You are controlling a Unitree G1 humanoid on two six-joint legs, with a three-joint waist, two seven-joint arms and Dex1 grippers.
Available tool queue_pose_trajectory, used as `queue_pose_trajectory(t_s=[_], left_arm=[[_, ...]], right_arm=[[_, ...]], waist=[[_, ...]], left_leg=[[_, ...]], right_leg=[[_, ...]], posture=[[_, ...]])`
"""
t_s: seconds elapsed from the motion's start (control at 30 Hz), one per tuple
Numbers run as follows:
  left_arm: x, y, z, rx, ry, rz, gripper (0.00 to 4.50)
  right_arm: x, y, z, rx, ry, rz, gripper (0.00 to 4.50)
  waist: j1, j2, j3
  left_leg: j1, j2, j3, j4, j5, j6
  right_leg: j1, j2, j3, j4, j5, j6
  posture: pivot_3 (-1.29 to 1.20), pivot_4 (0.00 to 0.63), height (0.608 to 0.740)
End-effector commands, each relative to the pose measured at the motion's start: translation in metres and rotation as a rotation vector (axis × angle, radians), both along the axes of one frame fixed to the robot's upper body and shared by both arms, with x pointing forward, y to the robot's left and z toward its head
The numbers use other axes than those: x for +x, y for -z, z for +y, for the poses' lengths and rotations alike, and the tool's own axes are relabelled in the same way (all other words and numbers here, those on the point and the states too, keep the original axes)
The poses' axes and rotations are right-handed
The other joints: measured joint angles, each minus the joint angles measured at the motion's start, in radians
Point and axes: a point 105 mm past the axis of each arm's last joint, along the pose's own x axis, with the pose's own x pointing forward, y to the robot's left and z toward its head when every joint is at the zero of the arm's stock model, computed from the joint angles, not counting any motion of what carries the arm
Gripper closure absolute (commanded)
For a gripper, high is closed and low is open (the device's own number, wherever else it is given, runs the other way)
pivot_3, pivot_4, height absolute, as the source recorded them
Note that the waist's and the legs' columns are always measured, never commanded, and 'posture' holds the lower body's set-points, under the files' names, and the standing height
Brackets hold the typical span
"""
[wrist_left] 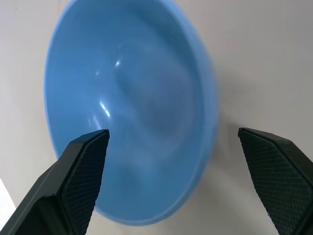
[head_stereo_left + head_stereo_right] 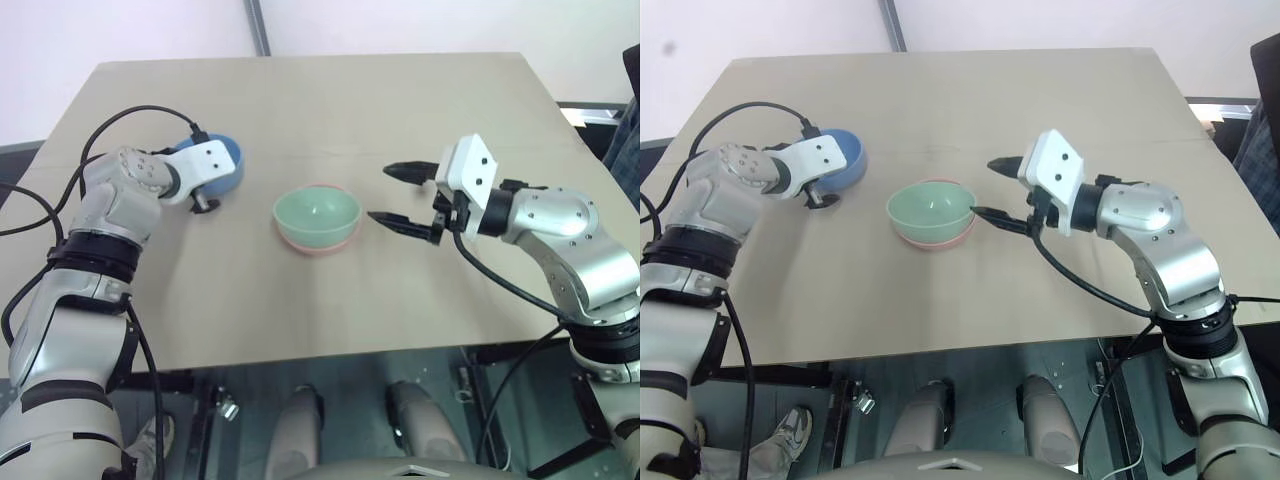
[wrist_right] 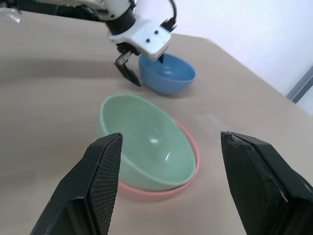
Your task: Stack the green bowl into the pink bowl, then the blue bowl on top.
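The green bowl [image 2: 317,213] sits nested inside the pink bowl [image 2: 318,244] near the middle of the table [image 2: 400,110], tilted a little so the pink rim shows along the near side. The blue bowl [image 2: 222,165] stands apart, toward the robot's left. The left gripper [image 3: 142,63] is at it, fingers spread wide, one seemingly over the bowl's hollow and one outside the wall, gripping nothing. The right gripper [image 2: 400,197] hovers just beside the stacked pair, spread and empty.

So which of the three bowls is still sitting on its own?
The blue bowl, beside the left hand. The green bowl already sits nested inside the pink bowl.
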Motion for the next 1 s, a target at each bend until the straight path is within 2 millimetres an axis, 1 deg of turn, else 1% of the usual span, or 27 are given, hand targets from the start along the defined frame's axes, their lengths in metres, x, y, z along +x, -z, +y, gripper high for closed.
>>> queue_pose_trajectory(t_s=[0.03, 0.23, 0.27, 0.3, 0.33, 0.37, 0.47, 0.5, 0.53, 0.57, 0.67, 0.77, 0.83, 0.9, 1.0], left_arm=[[0.001, -0.009, 0.003, 0.020, -0.005, -0.009, 0.00], [-0.001, -0.002, 0.005, 0.025, -0.004, 0.031, 0.00], [-0.001, -0.002, 0.004, 0.029, 0.005, 0.030, 0.53], [-0.001, -0.003, 0.002, 0.030, 0.015, 0.026, 0.76], [-0.001, -0.004, 0.000, 0.031, 0.027, 0.022, 1.27], [0.000, -0.004, -0.001, 0.030, 0.033, 0.020, 1.67], [0.000, -0.008, -0.005, 0.033, 0.060, 0.012, 3.14], [-0.001, -0.010, -0.007, 0.033, 0.069, 0.011, 3.84], [-0.001, -0.011, -0.008, 0.030, 0.077, 0.014, 4.23], [-0.002, -0.012, -0.010, 0.024, 0.093, 0.016, 4.43], [-0.005, -0.019, -0.024, -0.007, 0.164, 0.011, 4.43], [-0.012, -0.040, -0.063, -0.096, 0.343, -0.047, 4.43], [-0.033, -0.049, -0.101, -0.194, 0.542, -0.012, 4.43], [-0.054, -0.055, -0.126, -0.239, 0.692, 0.019, 4.43], [-0.075, -0.063, -0.146, -0.266, 0.826, 0.051, 4.43]], right_arm=[[0.007, -0.017, -0.006, 0.027, 0.067, -0.048, 1.00], [0.010, -0.015, -0.009, 0.008, 0.101, -0.043, 1.00], [0.010, -0.014, -0.010, 0.007, 0.102, -0.044, 0.96], [0.009, -0.014, -0.010, 0.006, 0.103, -0.045, 0.96], [0.009, -0.014, -0.010, 0.007, 0.104, -0.046, 0.96], [0.009, -0.014, -0.010, 0.008, 0.104, -0.047, 0.96], [0.010, -0.013, -0.010, 0.008, 0.107, -0.049, 0.96], [0.010, -0.013, -0.010, 0.008, 0.109, -0.050, 0.96], [0.010, -0.013, -0.011, 0.008, 0.110, -0.051, 0.96], [0.010, -0.013, -0.011, 0.008, 0.112, -0.052, 0.96], [0.011, -0.012, -0.012, 0.009, 0.118, -0.056, 0.96], [0.011, -0.009, -0.017, 0.007, 0.131, -0.054, 0.96], [0.010, -0.007, -0.023, 0.002, 0.148, -0.048, 0.96], [0.010, -0.005, -0.027, 0.000, 0.164, -0.045, 0.96], [0.010, -0.003, -0.035, -0.004, 0.193, -0.044, 0.96]], waist=[[0.001, 0.000, 0.000], [0.003, 0.000, 0.000], [0.003, 0.000, 0.000], [0.003, 0.000, 0.000], [0.003, 0.000, 0.000], [0.002, 0.000, 0.000], [0.002, 0.000, 0.000], [0.002, 0.000, 0.000], [0.002, 0.000, 0.000], [0.002, 0.000, 0.000], [0.004, 0.000, 0.000], [0.006, 0.000, 0.000], [0.009, 0.000, 0.000], [0.008, 0.000, 0.000], [0.005, 0.000, 0.000]], left_leg=[[0.000, 0.000, 0.000, 0.000, 0.000, 0.000], [-0.001, 0.000, 0.000, 0.000, 0.000, 0.000], [-0.001, 0.000, 0.000, 0.000, 0.000, 0.000], [-0.001, 0.000, 0.000, 0.000, 0.000, 0.000], [-0.001, 0.000, 0.000, 0.000, 0.000, 0.000], [-0.001, 0.000, 0.000, 0.000, 0.000, 0.000], [-0.001, 0.000, 0.000, 0.000, 0.000, 0.000], [-0.001, 0.000, 0.000, 0.000, 0.000, 0.000], [-0.001, 0.000, 0.000, 0.000, 0.000, 0.000], [-0.001, 0.000, 0.000, 0.000, 0.000, 0.000], [-0.001, 0.000, 0.000, 0.000, 0.000, 0.000], [-0.001, 0.000, 0.000, 0.000, 0.000, 0.000], [-0.001, 0.000, 0.000, 0.000, 0.000, 0.000], [-0.001, 0.000, 0.000, 0.000, 0.000, 0.000], [-0.001, 0.000, 0.000, 0.000, 0.000, 0.000]], right_leg=[[0.000, 0.000, 0.000, 0.000, 0.000, 0.000], [0.000, 0.000, 0.000, 0.000, 0.000, 0.000], [0.000, 0.000, 0.000, 0.000, 0.000, 0.000], [0.000, 0.000, 0.000, 0.000, 0.000, 0.000], [0.000, 0.000, 0.000, 0.000, 0.000, 0.000], [0.000, 0.000, 0.000, 0.000, 0.000, 0.000], [0.000, 0.000, 0.000, 0.000, 0.000, 0.000], [0.000, 0.000, 0.000, 0.000, 0.000, 0.000], [0.000, 0.000, 0.000, 0.000, 0.000, 0.000], [0.000, 0.000, 0.000, 0.000, 0.000, 0.000], [0.000, 0.000, 0.000, 0.000, 0.000, 0.000], [0.000, 0.000, 0.000, 0.000, 0.000, 0.000], [0.000, -0.001, 0.000, 0.000, 0.000, 0.000], [0.000, -0.001, 0.000, 0.000, 0.000, 0.000], [0.000, -0.001, 0.000, 0.000, 0.000, 0.000]], posture=[[0.00, 0.150, 0.727], [0.00, 0.150, 0.727], [0.00, 0.150, 0.727], [0.00, 0.150, 0.727], [0.00, 0.150, 0.727], [0.00, 0.150, 0.727], [0.00, 0.150, 0.727], [0.00, 0.150, 0.727], [0.00, 0.150, 0.727], [0.00, 0.150, 0.727], [0.00, 0.150, 0.727], [0.00, 0.150, 0.727], [0.00, 0.150, 0.727], [0.00, 0.150, 0.727], [0.00, 0.150, 0.727]])
